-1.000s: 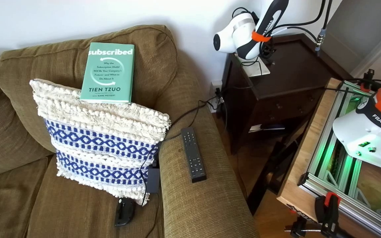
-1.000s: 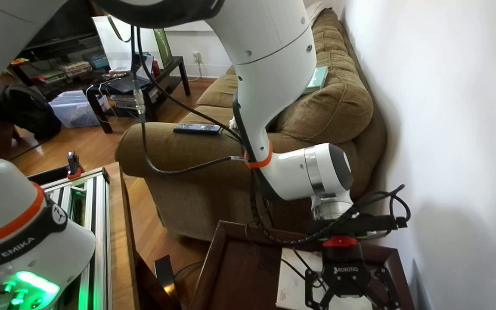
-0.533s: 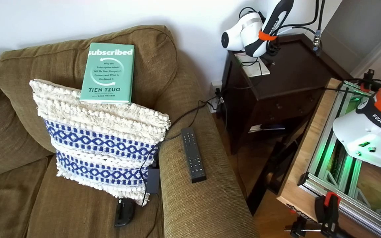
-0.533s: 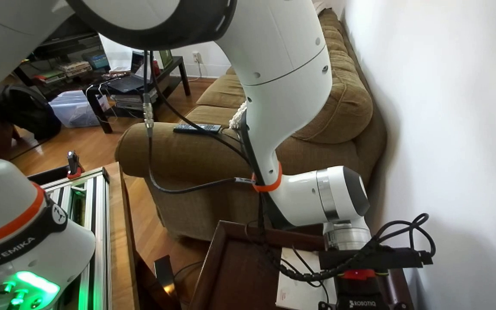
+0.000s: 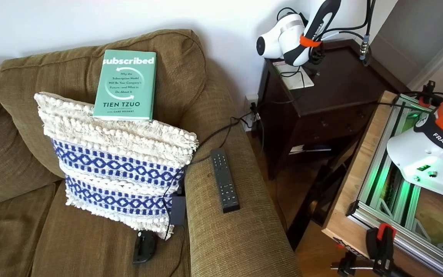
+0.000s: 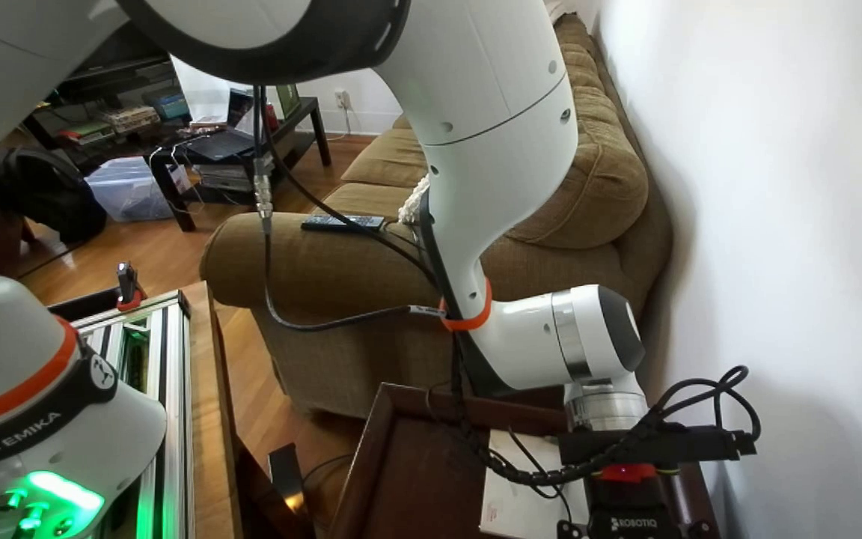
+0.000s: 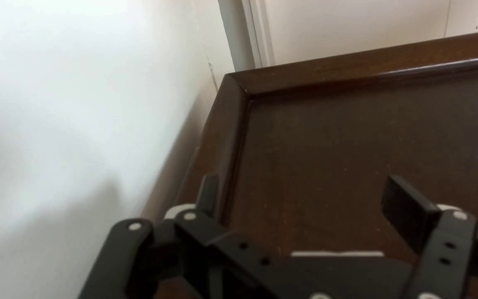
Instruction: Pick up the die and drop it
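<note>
Above the cabinet (image 7: 347, 145), the gripper (image 7: 301, 189) hangs spread wide, holding nothing. I can't spot the die anywhere, so whether pickup and drop are done or left, I can't tell.

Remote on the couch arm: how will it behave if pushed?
The remote likely moves as one stiff piece, since its long body looks straight. It seems unlikely to roll, lying flat and face up. Pushed sideways, it might slide off the couch arm, whose top looks rounded.
</note>
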